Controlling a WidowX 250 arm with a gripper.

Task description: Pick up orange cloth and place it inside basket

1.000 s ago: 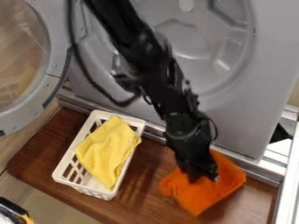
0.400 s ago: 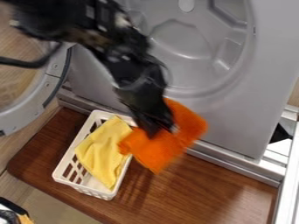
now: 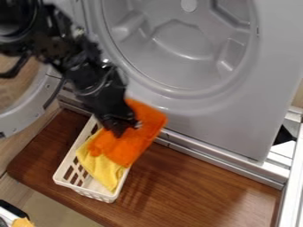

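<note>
The black gripper is over the upper part of the basket, shut on the orange cloth. The cloth hangs from it, covering part of the basket and sticking out past its right side. Beneath the orange cloth, a yellow cloth lies in the white slotted basket. Whether the two cloths touch cannot be told.
A grey machine front with a round recess stands behind the brown wooden board. Its round door is open at the left. A metal rail runs along the board's back edge. Something black and yellow sits in the bottom-left corner.
The gripper has lifted the orange cloth from the board's right part and carried it left to above the basket. The object in the bottom-left corner has stayed in place.
</note>
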